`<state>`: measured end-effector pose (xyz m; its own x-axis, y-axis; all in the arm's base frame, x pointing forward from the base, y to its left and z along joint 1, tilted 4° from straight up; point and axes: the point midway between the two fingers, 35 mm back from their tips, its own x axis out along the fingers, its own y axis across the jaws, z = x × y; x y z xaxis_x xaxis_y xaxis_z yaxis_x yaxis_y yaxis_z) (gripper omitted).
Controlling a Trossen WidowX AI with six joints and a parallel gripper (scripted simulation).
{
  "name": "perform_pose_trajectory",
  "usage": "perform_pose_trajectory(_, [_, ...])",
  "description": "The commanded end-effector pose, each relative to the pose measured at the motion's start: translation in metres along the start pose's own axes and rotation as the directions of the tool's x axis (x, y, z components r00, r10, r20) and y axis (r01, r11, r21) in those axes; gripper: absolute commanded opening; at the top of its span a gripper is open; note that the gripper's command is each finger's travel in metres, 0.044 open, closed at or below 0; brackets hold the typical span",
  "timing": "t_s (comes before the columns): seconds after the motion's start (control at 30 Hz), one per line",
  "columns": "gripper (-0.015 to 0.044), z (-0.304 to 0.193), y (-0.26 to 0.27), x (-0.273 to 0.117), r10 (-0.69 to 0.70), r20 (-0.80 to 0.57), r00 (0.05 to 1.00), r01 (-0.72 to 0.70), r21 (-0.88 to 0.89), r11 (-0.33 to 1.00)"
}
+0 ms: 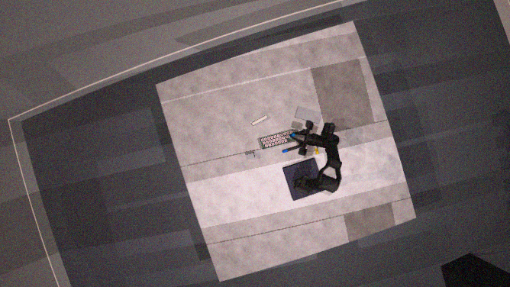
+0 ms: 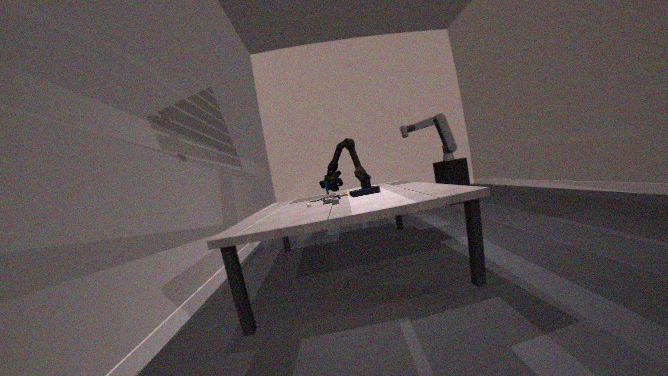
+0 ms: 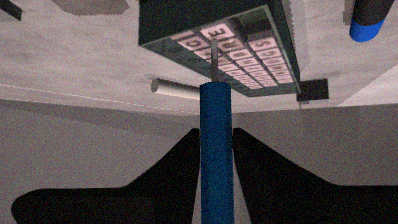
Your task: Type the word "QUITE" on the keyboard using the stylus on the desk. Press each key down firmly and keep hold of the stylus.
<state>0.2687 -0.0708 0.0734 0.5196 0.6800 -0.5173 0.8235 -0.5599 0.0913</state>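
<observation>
Over the keyboard (image 1: 272, 140) (image 3: 250, 60), your gripper (image 1: 298, 134) (image 2: 327, 185) (image 3: 215, 135) clamps the blue cylindrical stylus (image 1: 292, 135) (image 2: 327, 188) (image 3: 216, 150), thin grey tip toward the keys, shaft near upright.

Top view: camera high above the table (image 1: 237, 198) (image 2: 400, 205), facing down, frame turned so the table sits askew; far enough back to take in floor. Exterior view: from beyond one table edge, well back, facing across the tabletop to a far wall (image 2: 360, 100). Wrist view: close behind the gripper (image 1: 297, 135) (image 2: 328, 186) (image 3: 216, 150), facing along its fingers. Top and wrist share the keyboard (image 1: 275, 139) (image 3: 200, 49).
</observation>
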Motion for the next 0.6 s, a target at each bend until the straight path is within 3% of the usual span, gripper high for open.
perform_pose_trajectory(0.0, [0.0081, 0.0017, -0.0012, 0.0017, -0.001, -0.005, 1.000, 0.001, 0.008, 1.000])
perform_pose_trajectory(0.57, [0.0081, 0.0057, -0.0012, 0.0040, -0.001, -0.005, 1.000, 0.001, 0.008, 1.000])
